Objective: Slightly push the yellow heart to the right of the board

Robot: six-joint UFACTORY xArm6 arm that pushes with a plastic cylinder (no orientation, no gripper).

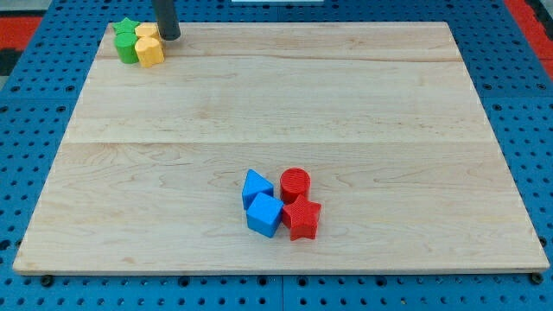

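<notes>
Two yellow blocks sit in a tight cluster at the board's top left corner. The lower one [150, 53] looks like the yellow heart. The upper yellow block [145, 32] is partly hidden and I cannot make out its shape. A green star [126, 28] and a second green block [128, 48] touch them on the view's left. My tip [170, 37] stands just to the view's right of the upper yellow block and above and right of the heart, very close to both. I cannot tell whether it touches them.
A blue triangle [256, 187], a blue cube [264, 215], a red cylinder [295, 184] and a red star [302, 218] are bunched together at the lower middle of the wooden board [346, 104]. Blue pegboard surrounds the board.
</notes>
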